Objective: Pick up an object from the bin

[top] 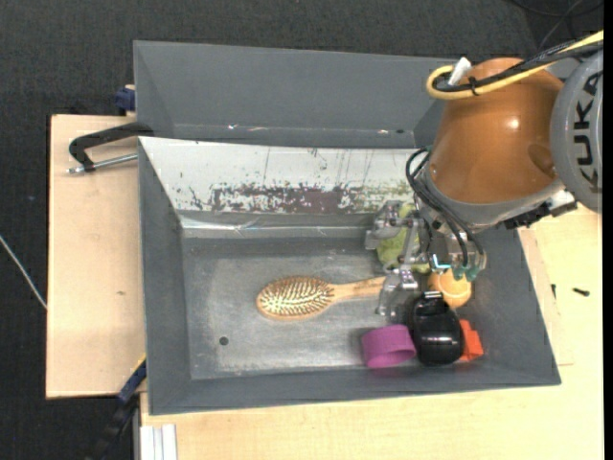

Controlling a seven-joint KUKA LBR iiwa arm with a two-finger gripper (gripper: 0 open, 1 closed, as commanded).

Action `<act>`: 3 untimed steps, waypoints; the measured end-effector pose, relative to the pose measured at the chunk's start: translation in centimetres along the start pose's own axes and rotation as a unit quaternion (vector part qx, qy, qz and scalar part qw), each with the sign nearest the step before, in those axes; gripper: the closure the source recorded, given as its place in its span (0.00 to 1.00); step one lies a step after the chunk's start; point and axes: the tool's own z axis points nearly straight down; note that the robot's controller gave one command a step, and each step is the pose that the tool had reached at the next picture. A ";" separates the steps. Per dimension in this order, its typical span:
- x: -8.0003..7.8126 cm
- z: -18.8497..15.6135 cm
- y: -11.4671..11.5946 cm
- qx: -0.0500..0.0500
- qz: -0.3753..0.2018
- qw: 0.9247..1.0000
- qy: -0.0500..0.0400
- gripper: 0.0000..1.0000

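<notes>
In the near right corner, a purple roll (386,346) lies touching a glossy black lump (437,337) — an orange piece (470,341) tucked against its right side.

On my screen, a wooden hairbrush (299,297) lies flat on the bin (239,348) floor, bristles up. Its oval head sits near the middle and its slim handle runs toward the right edge, about midway between front and back edges.

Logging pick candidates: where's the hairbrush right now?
The wooden hairbrush lies flat on the middle of the bin floor, bristle head to the view's left. Its handle points right toward the gripper, and a purple piece sits nearby, lower right.
</notes>
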 end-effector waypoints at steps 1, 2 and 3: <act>-0.1 -0.4 0.0 0.000 0.000 1.000 -0.004 0.00; -0.9 6.5 3.5 0.000 -0.040 0.999 -0.007 0.00; -1.1 7.8 7.1 0.000 -0.153 0.988 -0.006 0.00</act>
